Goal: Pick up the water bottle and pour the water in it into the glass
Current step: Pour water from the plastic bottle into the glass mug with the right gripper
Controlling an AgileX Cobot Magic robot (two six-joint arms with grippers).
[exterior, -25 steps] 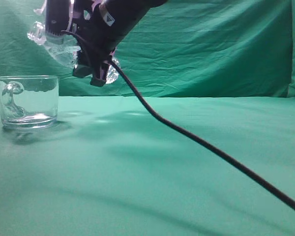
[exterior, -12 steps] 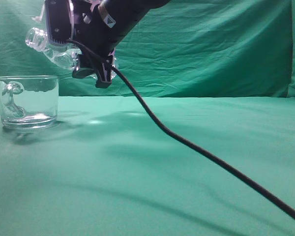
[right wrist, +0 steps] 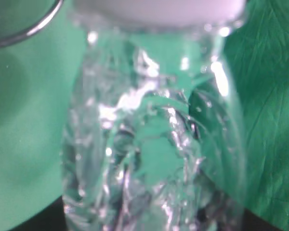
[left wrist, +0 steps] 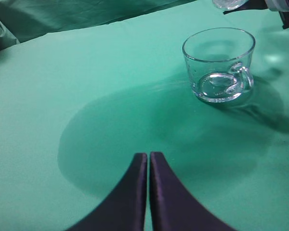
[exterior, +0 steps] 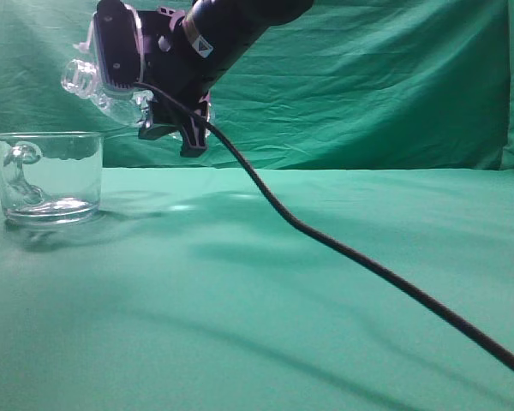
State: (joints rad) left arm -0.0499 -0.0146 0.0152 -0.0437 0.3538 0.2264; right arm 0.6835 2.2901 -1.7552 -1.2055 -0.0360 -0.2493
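One arm, the right gripper, seen from the side, pinches the water bottle, which has drawn back rightward and tipped level above the glass; pouring has not started yet. Its white sticker is unreadable. Left wrist view: left gripper fingers pressed together, glass well beyond them. Right wrist view: bottle fills the gap between the fingers, no label.
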